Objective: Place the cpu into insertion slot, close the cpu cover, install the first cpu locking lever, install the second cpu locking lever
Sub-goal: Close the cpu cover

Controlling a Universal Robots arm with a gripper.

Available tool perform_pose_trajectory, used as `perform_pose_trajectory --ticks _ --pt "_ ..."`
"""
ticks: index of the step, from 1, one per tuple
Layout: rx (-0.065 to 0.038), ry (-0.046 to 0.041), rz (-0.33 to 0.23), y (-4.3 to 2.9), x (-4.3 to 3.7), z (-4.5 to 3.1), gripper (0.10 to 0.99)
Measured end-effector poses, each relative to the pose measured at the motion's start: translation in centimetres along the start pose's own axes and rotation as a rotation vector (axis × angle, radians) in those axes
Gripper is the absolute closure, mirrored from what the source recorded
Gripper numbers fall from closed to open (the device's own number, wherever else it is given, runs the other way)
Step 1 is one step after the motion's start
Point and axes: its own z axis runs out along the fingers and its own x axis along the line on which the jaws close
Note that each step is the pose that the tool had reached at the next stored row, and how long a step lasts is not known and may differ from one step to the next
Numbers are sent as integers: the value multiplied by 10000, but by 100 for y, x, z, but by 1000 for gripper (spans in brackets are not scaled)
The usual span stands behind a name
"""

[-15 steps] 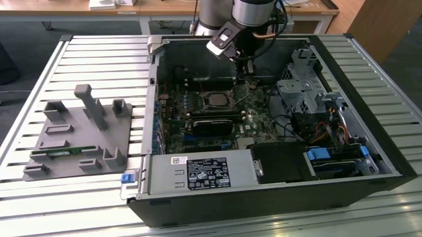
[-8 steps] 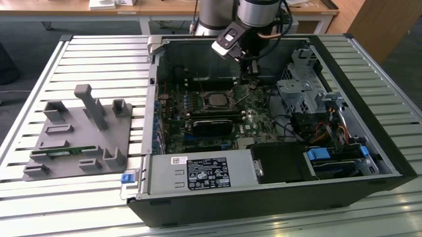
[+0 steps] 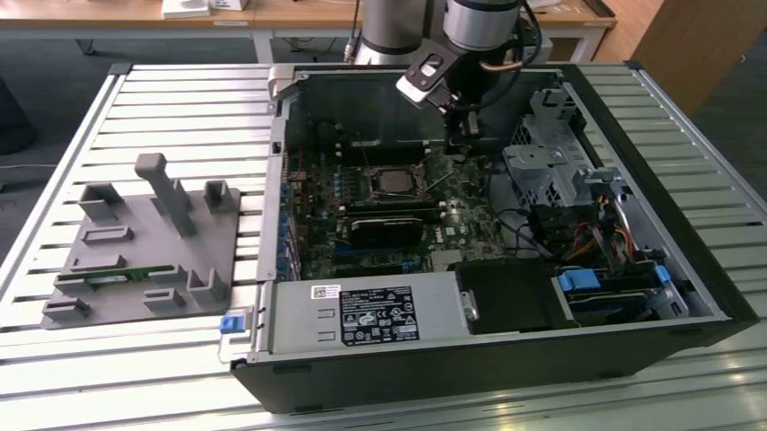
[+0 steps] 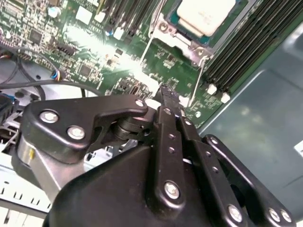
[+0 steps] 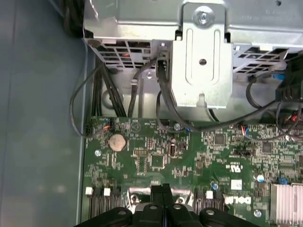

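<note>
Evidently the pincer [image 4: 168, 96] is clenched on nothing, near the cpu [image 4: 206, 14] seated in the insertion slot [image 4: 187, 43].

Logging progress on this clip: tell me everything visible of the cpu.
In the second wrist view the cpu is a small flat square with a pale silver-grey metal top and rounded corners. It lies flat in the insertion slot on the green motherboard, shiny metal framing along its edges; whether that framing is clamped down cannot be told. The shut tool hangs apart from it.
</note>
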Motion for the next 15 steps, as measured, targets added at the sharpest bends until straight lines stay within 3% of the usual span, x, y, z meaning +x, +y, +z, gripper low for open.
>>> perform_pose_trajectory --ticks 15 --pt "0 -1 5 185 47 45 980"
